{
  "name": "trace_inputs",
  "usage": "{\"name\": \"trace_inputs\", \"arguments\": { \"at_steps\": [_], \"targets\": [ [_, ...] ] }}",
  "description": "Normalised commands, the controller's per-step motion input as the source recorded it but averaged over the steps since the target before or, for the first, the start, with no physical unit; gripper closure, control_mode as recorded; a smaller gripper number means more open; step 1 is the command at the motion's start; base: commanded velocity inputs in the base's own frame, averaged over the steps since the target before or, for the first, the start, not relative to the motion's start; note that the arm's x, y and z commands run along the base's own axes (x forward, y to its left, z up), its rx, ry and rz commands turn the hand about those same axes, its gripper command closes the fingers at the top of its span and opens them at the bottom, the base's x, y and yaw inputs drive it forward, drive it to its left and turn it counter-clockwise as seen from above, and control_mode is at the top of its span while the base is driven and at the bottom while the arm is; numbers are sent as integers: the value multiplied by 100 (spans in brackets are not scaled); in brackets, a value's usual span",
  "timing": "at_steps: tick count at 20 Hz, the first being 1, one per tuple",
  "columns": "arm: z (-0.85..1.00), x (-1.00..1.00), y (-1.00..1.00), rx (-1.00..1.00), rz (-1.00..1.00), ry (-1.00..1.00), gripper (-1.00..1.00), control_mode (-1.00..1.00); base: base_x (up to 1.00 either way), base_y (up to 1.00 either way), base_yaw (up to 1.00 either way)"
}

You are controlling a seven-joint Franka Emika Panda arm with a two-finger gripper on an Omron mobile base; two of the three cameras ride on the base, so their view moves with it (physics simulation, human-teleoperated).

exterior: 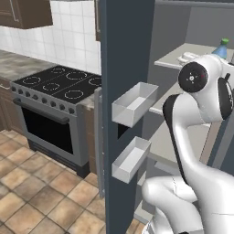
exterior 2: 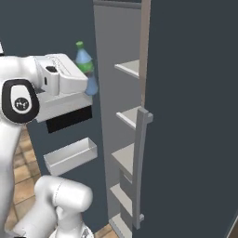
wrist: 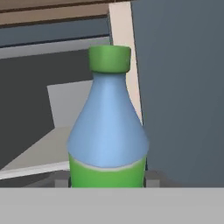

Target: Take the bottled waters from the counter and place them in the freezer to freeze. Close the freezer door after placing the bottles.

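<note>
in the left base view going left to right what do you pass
Stovetop → open freezer door with its two pale bins, upper and lower → freezer shelf → robot arm → bottled water at the far right.

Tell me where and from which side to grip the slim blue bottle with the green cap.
Grip the slim blue bottle with the green cap around its lower green-banded body, coming in level from the side. It stands upright and tapers to a narrow neck, so the wide straight base suits the gripper, which holds it there now.
</note>
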Motion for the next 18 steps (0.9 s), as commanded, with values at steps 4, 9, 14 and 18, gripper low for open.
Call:
{"name": "trace_inputs", "arguments": {
  "at_steps": [4,9,14,18],
  "targets": [
    [16,39,-3,0,0,12,100,-100,0,0,0],
    [0,22,-20,0,0,0,100,-100,0,0,0],
    [-11,22,-29,0,0,0,100,-100,0,0,0],
    [-8,44,-8,0,0,0,100,-100,0,0,0]
  ]
}}
